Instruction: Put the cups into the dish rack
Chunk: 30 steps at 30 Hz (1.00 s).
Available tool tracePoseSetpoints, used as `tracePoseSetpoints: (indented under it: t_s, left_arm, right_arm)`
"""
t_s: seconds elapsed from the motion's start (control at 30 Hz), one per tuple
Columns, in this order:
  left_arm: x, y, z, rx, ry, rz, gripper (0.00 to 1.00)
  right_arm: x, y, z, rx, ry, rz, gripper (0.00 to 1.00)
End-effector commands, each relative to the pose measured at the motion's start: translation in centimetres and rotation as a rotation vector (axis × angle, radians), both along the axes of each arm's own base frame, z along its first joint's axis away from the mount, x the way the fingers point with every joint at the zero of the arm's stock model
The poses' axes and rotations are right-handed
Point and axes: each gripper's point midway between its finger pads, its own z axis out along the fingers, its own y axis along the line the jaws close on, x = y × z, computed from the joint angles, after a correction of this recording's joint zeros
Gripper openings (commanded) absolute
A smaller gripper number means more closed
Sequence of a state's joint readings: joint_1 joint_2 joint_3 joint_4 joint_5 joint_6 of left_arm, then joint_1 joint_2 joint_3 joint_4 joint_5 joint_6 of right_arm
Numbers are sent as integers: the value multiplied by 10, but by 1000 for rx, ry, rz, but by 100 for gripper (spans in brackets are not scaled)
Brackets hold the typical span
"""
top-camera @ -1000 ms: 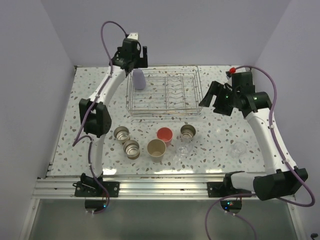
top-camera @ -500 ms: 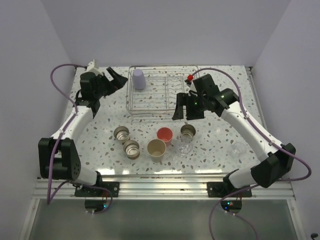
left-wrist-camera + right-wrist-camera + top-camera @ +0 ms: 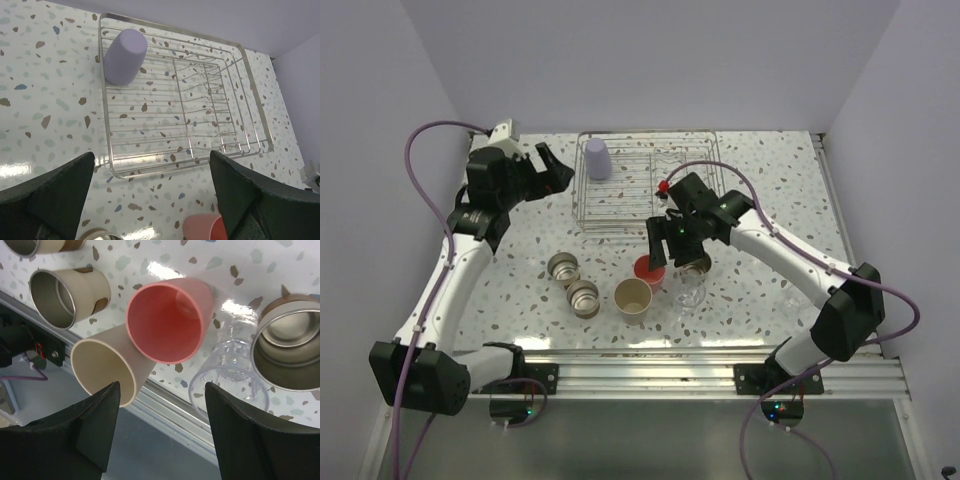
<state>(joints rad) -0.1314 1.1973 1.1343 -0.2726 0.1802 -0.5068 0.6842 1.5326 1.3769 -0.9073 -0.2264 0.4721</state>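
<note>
We saw the dish rack (image 3: pixel 645 190) standing at the far middle of the speckled worktop (image 3: pixel 520 260), with the lavender cup (image 3: pixel 597 158) inside its far-left corner. The left wrist view showed that cup (image 3: pixel 125 56) mouth-down on the wire grid. The other cups were grouped on the worktop in front of the rack. Two metal cups (image 3: pixel 563 267) (image 3: pixel 583 297) stood to the left, close together. The tan cup (image 3: pixel 633 297) stood in the middle, and the red cup (image 3: pixel 648 268) was just behind it, on its right. A third metal cup (image 3: pixel 697 262) stood further right, and the clear cup (image 3: pixel 690 293) was just in front of it. All of these stood mouth-up. The right tool (image 3: pixel 660 245) hung directly over the red cup. In its wrist view the red cup (image 3: pixel 167 320) lay beyond the two dark fingers (image 3: pixel 95 425), which stood well apart and gripped nothing. They did not touch the cup. Beside it in that view were the tan cup (image 3: pixel 107 367), the clear cup (image 3: pixel 232 382) and a metal cup (image 3: pixel 287 347). The left tool (image 3: pixel 552 168) hovered off the rack's left side, angled toward it. Its jaws were spread fully wide and empty, and its wrist view took in the whole rack (image 3: pixel 240 90).
</note>
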Motion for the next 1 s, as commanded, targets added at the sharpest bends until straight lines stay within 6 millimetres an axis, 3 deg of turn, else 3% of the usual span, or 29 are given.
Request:
tracePoseSetpoints:
  t_s: [0.0,0.17,0.63,0.83,0.97]
  left_arm:
    - [-20,4,-11,56,44,-26,100]
    - [-30,5,-7,82,41,-46,100]
    - [-41,-1,-6,76,44,-70,99]
    - [-45,-4,-2,86,37,-78,99]
    - [-48,-5,-3,91,42,-82,99]
  right_arm:
    - [-9,14,3,27,-26,42,71]
    - [-29,22,-6,-3,-15,112,70]
    - [-52,37,-41,-93,14,141,56]
    - [-55,36,-53,-138,15,112,40]
    - [-55,36,-57,-154,15,101,23]
